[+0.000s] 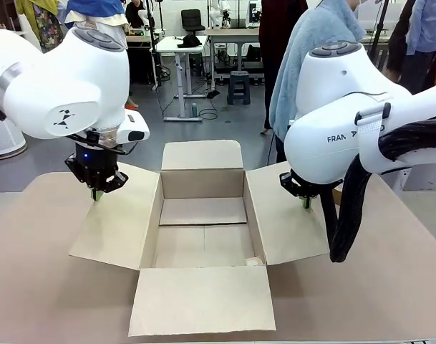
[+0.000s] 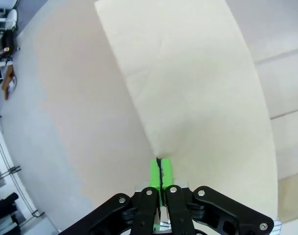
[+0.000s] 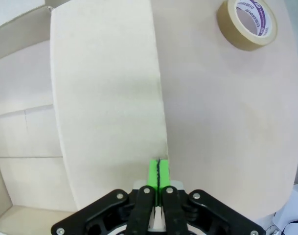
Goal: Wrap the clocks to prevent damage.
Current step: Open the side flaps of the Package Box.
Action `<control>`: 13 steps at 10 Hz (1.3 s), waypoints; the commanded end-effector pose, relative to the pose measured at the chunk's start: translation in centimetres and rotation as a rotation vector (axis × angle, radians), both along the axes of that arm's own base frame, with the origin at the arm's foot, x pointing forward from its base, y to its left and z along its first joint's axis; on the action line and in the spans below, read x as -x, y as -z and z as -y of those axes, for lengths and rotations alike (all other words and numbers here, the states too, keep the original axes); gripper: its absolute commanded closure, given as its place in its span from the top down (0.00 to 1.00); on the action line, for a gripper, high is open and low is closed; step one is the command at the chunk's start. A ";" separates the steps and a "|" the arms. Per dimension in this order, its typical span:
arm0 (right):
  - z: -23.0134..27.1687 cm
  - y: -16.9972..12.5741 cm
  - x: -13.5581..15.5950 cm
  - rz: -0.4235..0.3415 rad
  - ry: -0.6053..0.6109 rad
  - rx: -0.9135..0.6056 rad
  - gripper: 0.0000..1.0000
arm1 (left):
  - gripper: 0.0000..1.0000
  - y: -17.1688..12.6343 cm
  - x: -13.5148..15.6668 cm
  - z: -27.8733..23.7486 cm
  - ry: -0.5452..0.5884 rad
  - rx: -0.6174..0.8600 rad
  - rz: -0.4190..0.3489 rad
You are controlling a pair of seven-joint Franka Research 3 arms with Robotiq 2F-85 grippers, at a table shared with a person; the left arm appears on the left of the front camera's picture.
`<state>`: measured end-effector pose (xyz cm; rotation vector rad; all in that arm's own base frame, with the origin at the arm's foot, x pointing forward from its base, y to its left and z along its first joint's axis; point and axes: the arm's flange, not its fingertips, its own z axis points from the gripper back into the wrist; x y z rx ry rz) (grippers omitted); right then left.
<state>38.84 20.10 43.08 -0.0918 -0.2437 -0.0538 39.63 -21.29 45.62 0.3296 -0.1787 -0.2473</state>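
Left claw (image 2: 159,161) — box flap (image 2: 188,98) at tip

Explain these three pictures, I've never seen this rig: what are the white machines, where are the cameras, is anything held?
The white machines are two robot arms at a table. The wide picture looks across it from between them: an open cardboard box lies there, flaps spread. The other two come from wrist cameras looking along each arm's green fingers. The left gripper is shut, tip at the outer edge of the left flap; the right gripper likewise at the right flap. Neither holds anything. A tape roll lies beside the right flap.
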 end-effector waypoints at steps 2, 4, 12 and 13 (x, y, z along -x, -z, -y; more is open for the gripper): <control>0.9 3.4 -0.6 0.018 -0.004 -0.091 0.01 | 0.00 3.7 -1.2 -2.8 -0.125 0.201 0.018; 1.4 5.4 -1.2 -0.022 0.019 -0.093 0.01 | 0.00 5.1 -1.3 -3.6 -0.179 0.260 -0.018; 2.0 6.2 -1.7 -0.040 0.019 -0.134 0.01 | 0.00 7.8 -0.9 -2.4 -0.202 0.270 -0.134; 2.0 6.2 -1.6 -0.048 0.007 -0.131 0.01 | 0.00 7.7 -1.0 -2.4 -0.200 0.275 -0.124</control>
